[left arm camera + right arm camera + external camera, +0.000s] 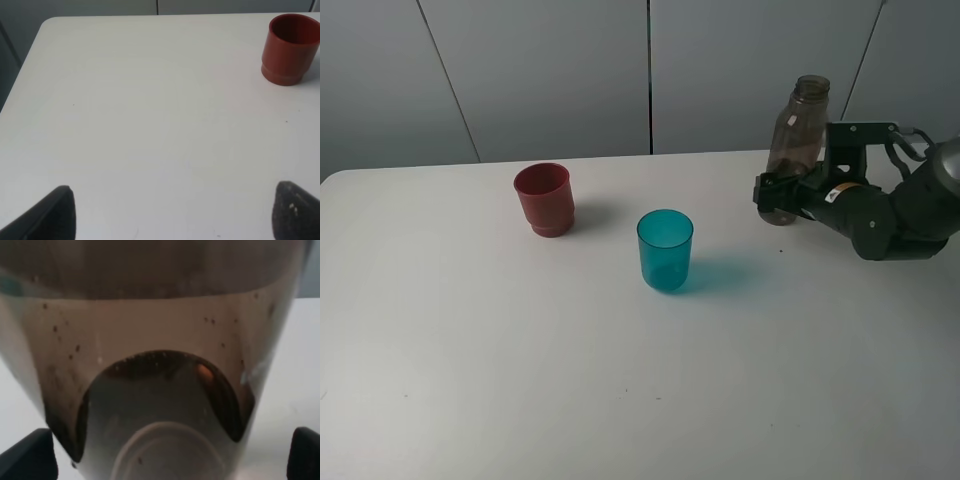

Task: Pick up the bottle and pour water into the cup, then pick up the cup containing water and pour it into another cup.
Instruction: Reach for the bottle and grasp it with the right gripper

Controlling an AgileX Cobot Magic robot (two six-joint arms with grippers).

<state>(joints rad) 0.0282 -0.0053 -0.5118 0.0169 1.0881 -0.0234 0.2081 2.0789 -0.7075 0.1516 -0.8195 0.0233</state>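
The smoky grey-brown bottle [799, 135] stands upright with a slight tilt at the right back of the table, uncapped. My right gripper [782, 195] is open around its lower body. In the right wrist view the bottle [160, 340] fills the frame between the right gripper's [165, 460] dark fingertips [25, 457], and water shows inside. The teal cup [665, 250] stands upright mid-table, left of the bottle. The red cup [544, 199] stands upright further left and back; it also shows in the left wrist view [290, 49]. My left gripper [175, 215] is open and empty over bare table.
The white table [470, 350] ends at a grey panelled wall [570, 70] behind. The table's far left corner [47, 25] shows in the left wrist view. The left arm is out of the exterior high view.
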